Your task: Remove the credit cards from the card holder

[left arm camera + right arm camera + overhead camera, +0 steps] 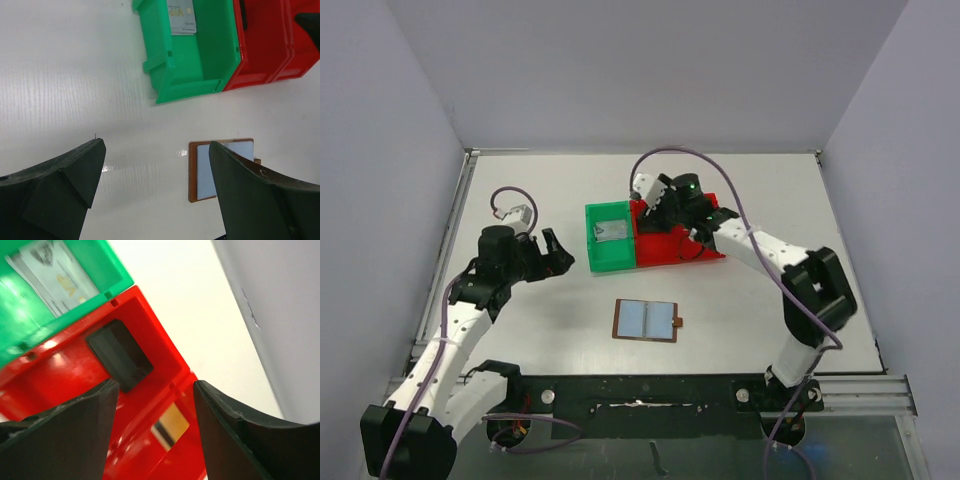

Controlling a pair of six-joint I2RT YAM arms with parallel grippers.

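Both my left claw (pixel 156 150) and right claw (pixel 155 390) gape empty, the right over the thin black plastic card (pixel 120 355) in the red plastic bin (pixel 60 372). Stiff, light, slick: I judge an edge pinch best.

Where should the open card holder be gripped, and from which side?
Probably at its side tab, from above on the right arm's side: the card holder lies open and flat on the table, so only the tab sticks out to pinch.

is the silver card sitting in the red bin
No, the silver-grey card lies in the green bin, while the red bin beside it holds a black card.
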